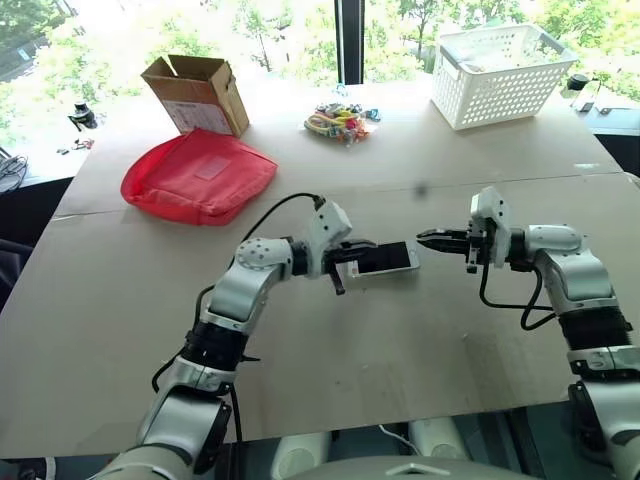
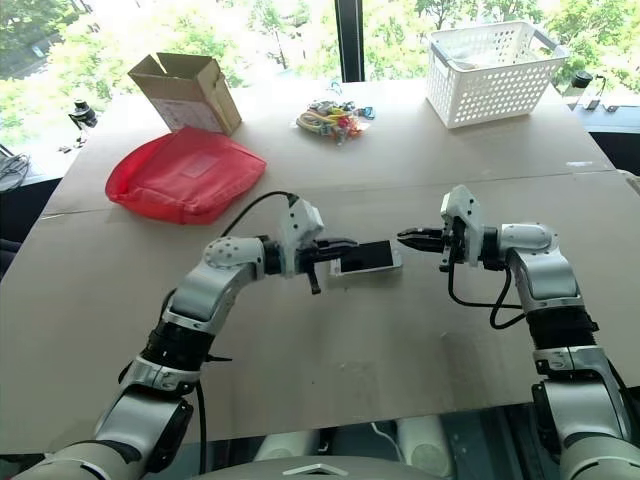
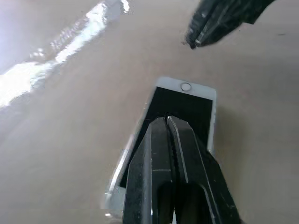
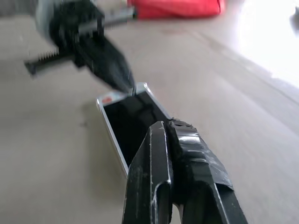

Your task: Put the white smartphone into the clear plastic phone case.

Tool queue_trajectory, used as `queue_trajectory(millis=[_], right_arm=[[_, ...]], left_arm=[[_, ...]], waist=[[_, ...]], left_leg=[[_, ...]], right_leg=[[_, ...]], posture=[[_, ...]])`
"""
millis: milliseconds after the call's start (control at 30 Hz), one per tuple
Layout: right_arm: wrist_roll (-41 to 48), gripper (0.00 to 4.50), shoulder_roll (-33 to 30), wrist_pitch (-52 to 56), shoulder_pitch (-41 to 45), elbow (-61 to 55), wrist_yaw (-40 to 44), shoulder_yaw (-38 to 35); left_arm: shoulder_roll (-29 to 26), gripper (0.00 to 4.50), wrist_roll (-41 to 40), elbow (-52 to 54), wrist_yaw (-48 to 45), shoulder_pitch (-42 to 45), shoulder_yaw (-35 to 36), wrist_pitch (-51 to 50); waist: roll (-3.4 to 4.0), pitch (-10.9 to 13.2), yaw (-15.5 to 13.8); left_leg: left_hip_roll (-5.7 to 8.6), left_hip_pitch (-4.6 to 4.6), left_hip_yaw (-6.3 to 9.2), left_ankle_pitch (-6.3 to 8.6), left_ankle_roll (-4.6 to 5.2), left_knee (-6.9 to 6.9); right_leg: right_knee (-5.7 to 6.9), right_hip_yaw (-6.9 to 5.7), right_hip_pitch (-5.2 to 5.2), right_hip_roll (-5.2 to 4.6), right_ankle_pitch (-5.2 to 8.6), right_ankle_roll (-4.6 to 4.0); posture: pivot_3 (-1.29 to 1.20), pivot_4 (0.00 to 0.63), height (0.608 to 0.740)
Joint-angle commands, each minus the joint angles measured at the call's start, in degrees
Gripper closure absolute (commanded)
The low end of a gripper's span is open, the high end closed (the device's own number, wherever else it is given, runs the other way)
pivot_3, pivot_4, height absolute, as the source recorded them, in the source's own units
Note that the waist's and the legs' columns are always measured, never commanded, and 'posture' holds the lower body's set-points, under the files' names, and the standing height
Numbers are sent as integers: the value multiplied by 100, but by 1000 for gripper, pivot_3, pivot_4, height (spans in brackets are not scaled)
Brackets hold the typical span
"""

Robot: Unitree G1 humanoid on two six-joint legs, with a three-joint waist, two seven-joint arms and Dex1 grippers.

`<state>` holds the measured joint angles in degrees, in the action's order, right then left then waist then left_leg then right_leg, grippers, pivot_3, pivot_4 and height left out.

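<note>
On the brown table [image 1: 330, 360] we find the white smartphone [image 1: 388, 259] centrally, lying flat, its left end under the closed, empty left gripper [image 1: 345, 268]; the right gripper [image 1: 432, 238], closed and empty, sits just right of it

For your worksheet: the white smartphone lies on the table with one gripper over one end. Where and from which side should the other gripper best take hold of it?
Probably the free short end of the white smartphone, approached from the robot's right. The left gripper is shut and empty over the opposite end, leaving that end pointing at the shut right gripper. It must open first, then pinch across the thin faces.
</note>
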<state>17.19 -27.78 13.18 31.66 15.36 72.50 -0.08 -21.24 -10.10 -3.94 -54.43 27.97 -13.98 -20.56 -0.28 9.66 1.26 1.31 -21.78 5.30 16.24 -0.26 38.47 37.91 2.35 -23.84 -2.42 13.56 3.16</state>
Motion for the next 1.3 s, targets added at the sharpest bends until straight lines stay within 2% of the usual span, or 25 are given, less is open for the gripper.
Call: queue_trajectory(millis=[33, 200, 400, 500, 567, 600, 633, 833, 967, 1100, 1300], right_arm=[[274, 4440, 134, -310, 23, 197, 49, -144], [221, 4440, 421, -603, 5, 685, 62, -8], [-710, 4440, 426, -1563, -18, 2278, 46, 602], [-1139, 4440, 408, -1965, -53, 3152, -105, 906], [-1256, 4440, 405, -1999, -57, 3405, -135, 1018], [-1323, 4440, 419, -1947, -46, 3492, -200, 1072], [-1366, 4440, 443, -1895, -29, 3552, -268, 1106], [-1514, 4440, 482, -848, 82, 3526, -425, 1358], [-1017, 4440, 668, 220, 281, 3385, -620, 981], [-773, 4440, 742, 1306, 464, 3323, -821, 746], [-866, 4440, 775, 1904, 618, 3314, -1218, 764]], left_arm=[[-120, 4500, 206, -194, 85, -55, -18, 255], [-234, 4500, 325, -372, 87, -166, -49, 409], [-254, 4500, 309, -359, 119, -215, -54, 423], [-251, 4500, 308, -325, 146, -231, -47, 403], [-255, 4500, 309, -288, 149, -251, -35, 386], [-262, 4500, 312, -272, 146, -271, -28, 381], [-264, 4500, 322, -265, 142, -287, -21, 378], [-249, 4500, 337, -267, 138, -290, -10, 356], [-232, 4500, 343, -309, 151, -269, -3, 373], [-217, 4500, 352, -344, 166, -291, -3, 413], [-219, 4500, 351, -321, 199, -346, 2, 404]], waist=[[0, 0, 0], [0, -1, -2], [1, -6, -6], [-19, -37, 18], [-33, -53, 39], [-37, -61, 44], [-42, -69, 51], [-63, -151, 92], [-65, -175, 104], [-63, -183, 124], [-59, -185, 130]], left_leg=[[0, 1, -1, 0, 0, 0], [-2, 4, -1, 0, 1, 0], [-2, 9, -15, 0, 1, 0], [-2, 42, -18, 4, 7, -1], [-2, 116, -21, 6, 10, -13], [-5, 210, -18, 13, 18, -27], [-5, 222, -18, 13, 19, -26], [-6, 258, 2, 13, 19, -22], [-15, 313, 3, 14, 18, -32], [-34, 317, -1, 14, 18, -30], [-46, 318, -2, 15, 17, -31]], right_leg=[[2, -1, 0, 1, 0, 0], [1, 2, 1, 3, 0, 0], [2, 2, 7, 3, 0, 0], [2, 4, 37, 4, 0, 0], [-11, 1, 110, 5, 2, -1], [-41, -7, 223, 9, 17, 7], [-43, -5, 238, 10, 36, 22], [-29, 11, 258, 11, 35, 25], [-36, 13, 309, 12, 45, 16], [-36, 20, 312, 16, 47, 15], [-36, 21, 309, 28, 47, 15]], posture=[[0, 150, 740], [0, 150, 740], [0, 150, 740], [0, 150, 740], [0, 150, 740], [0, 150, 740], [0, 150, 740], [0, 150, 740], [0, 150, 740], [0, 150, 740], [0, 150, 740]])
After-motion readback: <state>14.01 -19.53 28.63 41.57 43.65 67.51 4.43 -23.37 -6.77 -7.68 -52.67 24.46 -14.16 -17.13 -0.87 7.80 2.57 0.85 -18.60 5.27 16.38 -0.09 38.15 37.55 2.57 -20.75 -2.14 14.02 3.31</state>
